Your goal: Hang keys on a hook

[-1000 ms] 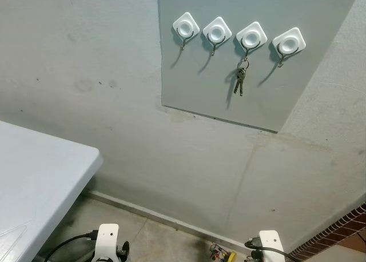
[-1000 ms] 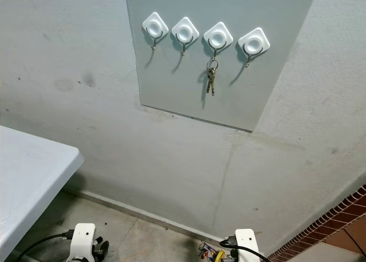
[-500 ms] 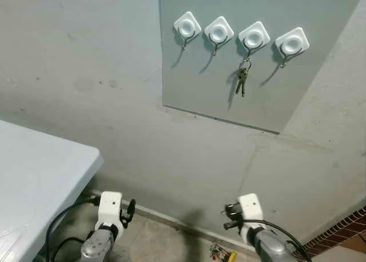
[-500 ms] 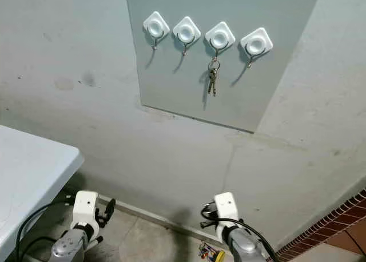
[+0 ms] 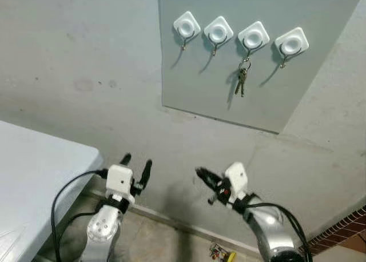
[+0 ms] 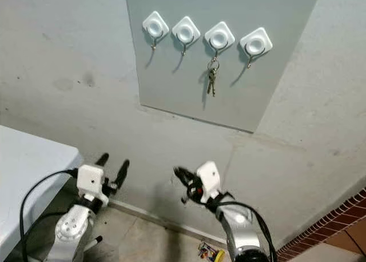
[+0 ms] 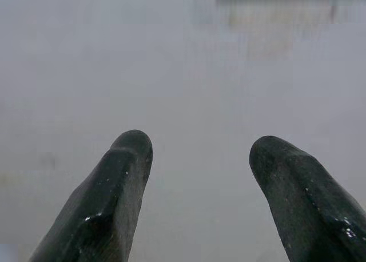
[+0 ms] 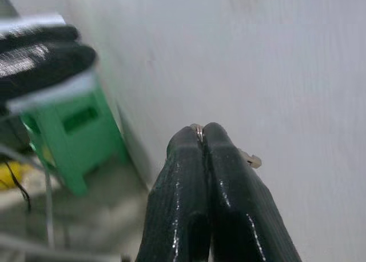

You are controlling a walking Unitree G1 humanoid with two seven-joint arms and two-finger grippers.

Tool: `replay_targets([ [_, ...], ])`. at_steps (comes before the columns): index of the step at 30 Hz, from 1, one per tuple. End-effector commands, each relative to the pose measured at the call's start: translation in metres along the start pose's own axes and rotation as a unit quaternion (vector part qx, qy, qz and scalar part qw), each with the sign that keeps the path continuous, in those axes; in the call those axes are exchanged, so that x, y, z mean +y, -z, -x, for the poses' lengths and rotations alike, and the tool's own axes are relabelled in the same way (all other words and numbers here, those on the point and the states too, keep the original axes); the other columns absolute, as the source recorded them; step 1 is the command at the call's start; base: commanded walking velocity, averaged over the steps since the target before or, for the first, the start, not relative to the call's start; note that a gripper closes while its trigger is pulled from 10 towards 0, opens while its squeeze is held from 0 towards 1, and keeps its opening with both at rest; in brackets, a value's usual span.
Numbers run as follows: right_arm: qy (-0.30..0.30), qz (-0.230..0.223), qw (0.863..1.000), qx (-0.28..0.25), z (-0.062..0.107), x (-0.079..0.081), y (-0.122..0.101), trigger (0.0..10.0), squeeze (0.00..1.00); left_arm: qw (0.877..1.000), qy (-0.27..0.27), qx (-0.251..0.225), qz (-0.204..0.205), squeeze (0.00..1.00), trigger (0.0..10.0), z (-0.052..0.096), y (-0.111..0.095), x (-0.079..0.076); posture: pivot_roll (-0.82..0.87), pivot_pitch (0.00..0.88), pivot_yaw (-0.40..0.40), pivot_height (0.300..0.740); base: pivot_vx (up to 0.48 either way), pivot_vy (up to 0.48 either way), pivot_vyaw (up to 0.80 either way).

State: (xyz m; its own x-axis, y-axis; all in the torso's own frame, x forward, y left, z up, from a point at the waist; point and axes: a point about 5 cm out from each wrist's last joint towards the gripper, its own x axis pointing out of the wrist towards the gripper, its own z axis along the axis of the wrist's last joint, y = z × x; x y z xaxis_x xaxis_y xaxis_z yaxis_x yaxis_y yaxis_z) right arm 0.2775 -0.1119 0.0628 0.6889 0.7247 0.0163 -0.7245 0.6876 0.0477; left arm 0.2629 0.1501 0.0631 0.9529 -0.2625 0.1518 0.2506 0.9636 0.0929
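I see keys [image 5: 241, 82] hanging from the third hook [image 5: 252, 38] at upper right, left gripper [image 5: 135, 166] spread wide, right gripper [image 5: 202, 174] pinched closed.

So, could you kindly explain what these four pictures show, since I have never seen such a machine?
This is a humanoid robot with two silver arms, each ending in a gripper of two long black fingers. The two wide pictures come from the camera on its head, looking at a grey wall. The left gripper is open and holds nothing. The right gripper is shut, with a small piece of metal showing between its fingertips, possibly a key ring. The two close pictures come from cameras on the wrists, looking along the fingers. On a wall panel sit four white hooks; a bunch of keys already hangs on the third. A white table stands at the left.
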Motion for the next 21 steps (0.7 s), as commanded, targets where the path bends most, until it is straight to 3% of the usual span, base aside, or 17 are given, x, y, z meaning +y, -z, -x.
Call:
replay_targets([
  [1,-0.018,0.004,0.999,-0.026,-0.005,0.001,-0.016,10.0,0.00,1.000,0.006,-0.020,0.002,0.00,10.0,-0.003,-0.012,-0.001,-0.07,0.012,-0.025,0.740,0.000,0.000,0.00],
  [9,-0.028,-0.004,0.999,-0.026,-0.001,0.005,-0.025,10.0,0.00,1.000,0.007,-0.018,0.008,0.00,10.0,0.000,-0.023,-0.002,-0.07,0.012,-0.026,0.740,0.000,0.000,0.00],
  [10,-0.059,0.020,0.994,-0.092,-0.015,0.007,-0.074,10.0,0.00,0.998,0.019,-0.063,-0.012,0.00,10.0,-0.016,-0.063,-0.003,-0.06,0.028,-0.024,0.740,0.000,0.000,0.00],
  [11,-0.059,0.020,0.994,-0.092,-0.015,0.007,-0.074,10.0,0.00,0.998,0.019,-0.063,-0.012,0.00,10.0,-0.016,-0.063,-0.003,-0.06,0.028,-0.024,0.740,0.000,0.000,0.00],
  [13,-0.081,0.035,0.986,-0.140,-0.027,0.009,-0.112,10.0,0.00,0.993,0.038,-0.106,-0.030,0.00,10.0,-0.027,-0.100,-0.008,-0.06,0.036,-0.024,0.740,0.000,0.000,0.00],
  [16,-0.085,0.043,0.983,-0.157,-0.033,0.007,-0.127,10.0,0.00,0.989,0.060,-0.124,-0.046,0.00,10.0,-0.032,-0.118,-0.014,-0.06,0.042,-0.025,0.740,0.000,0.000,0.00],
  [21,-0.092,0.049,0.980,-0.168,-0.037,0.006,-0.139,10.0,0.00,0.986,0.078,-0.141,-0.040,0.00,10.0,-0.034,-0.132,-0.022,-0.06,0.045,-0.023,0.740,0.000,0.000,0.00],
])
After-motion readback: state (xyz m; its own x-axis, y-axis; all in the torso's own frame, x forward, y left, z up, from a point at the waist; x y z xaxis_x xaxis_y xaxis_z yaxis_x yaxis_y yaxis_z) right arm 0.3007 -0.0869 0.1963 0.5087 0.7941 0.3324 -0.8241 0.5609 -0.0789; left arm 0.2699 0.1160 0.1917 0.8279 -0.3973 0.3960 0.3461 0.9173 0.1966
